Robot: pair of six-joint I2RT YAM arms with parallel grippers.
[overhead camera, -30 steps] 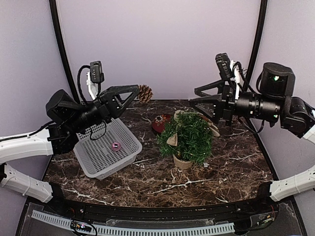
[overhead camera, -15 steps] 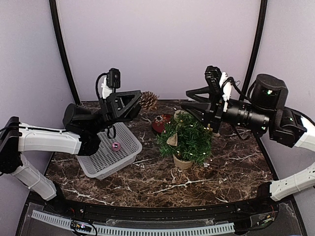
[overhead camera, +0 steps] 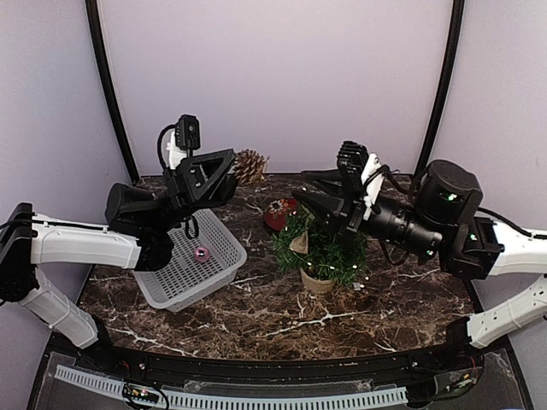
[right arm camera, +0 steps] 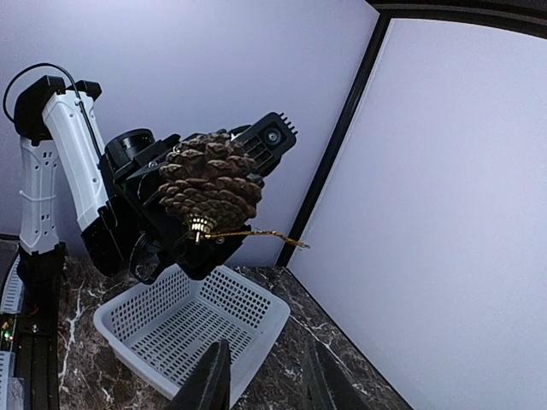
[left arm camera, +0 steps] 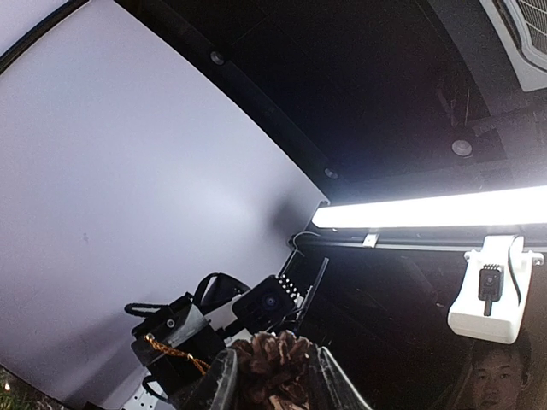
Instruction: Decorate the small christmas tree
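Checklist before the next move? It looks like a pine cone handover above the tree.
1. Grip: left fingers clamp the pine cone: ok.
2. Loop: gold string loop hangs free off the pine cone: ok.
3. Receiver: right fingers are apart with nothing between them: ok.
4. Alignment: in the right wrist view, the right fingers sit below the loop and are not touching it: not ok.
5. Target: small christmas tree stands upright in its pot: ok.
6. Clearance between right fingers and treetop: cannot tell, because they overlap in the top view.
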